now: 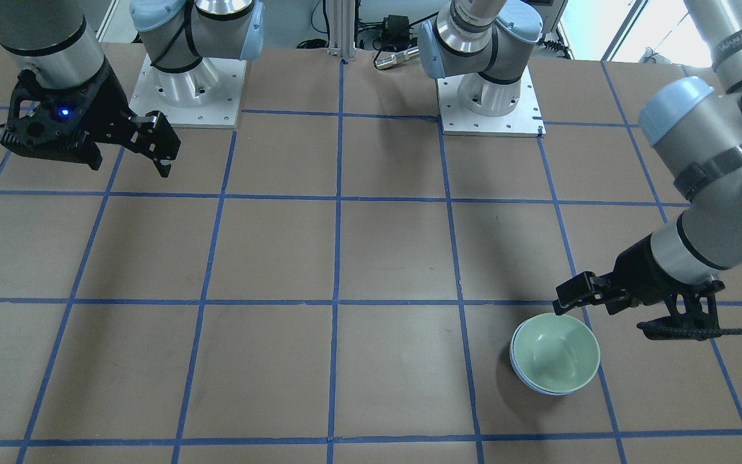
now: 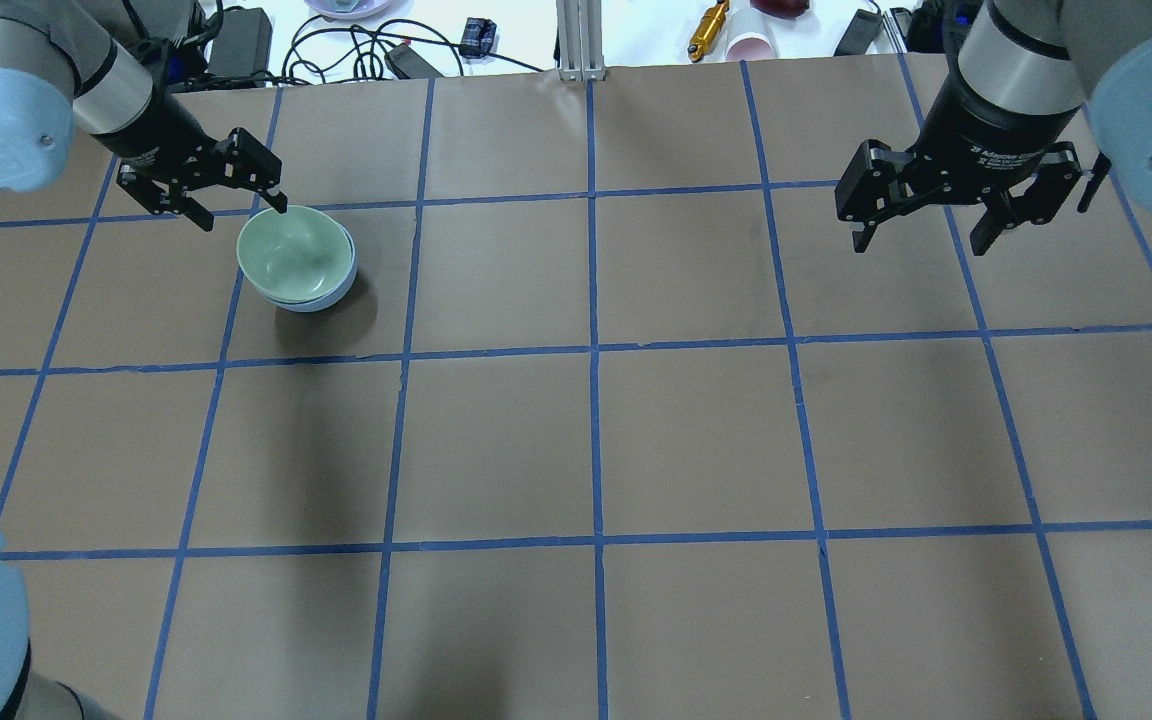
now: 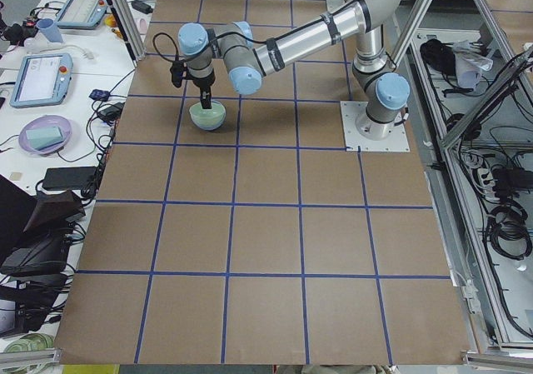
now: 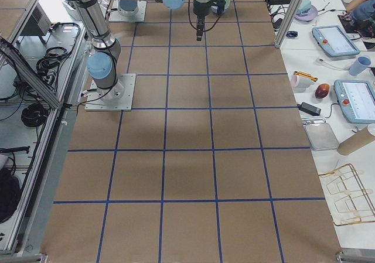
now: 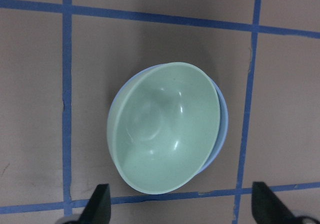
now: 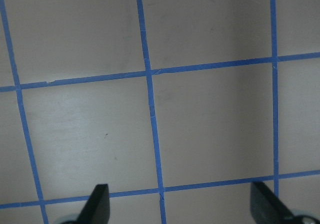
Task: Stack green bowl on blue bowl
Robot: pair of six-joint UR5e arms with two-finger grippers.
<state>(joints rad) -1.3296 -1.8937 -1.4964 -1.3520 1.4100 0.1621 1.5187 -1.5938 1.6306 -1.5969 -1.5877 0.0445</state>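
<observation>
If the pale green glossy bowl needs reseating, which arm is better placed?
Left. The left hand hovers open beside the pale green glossy bowl nested in the periwinkle-blue glossy bowl; the right hand hangs open far off.

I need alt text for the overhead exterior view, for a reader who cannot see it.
The green bowl sits nested in the blue bowl on the brown, blue-taped table, upper left. The open left gripper hovers just beside their rim; the open right gripper hangs above the table, upper right.
</observation>
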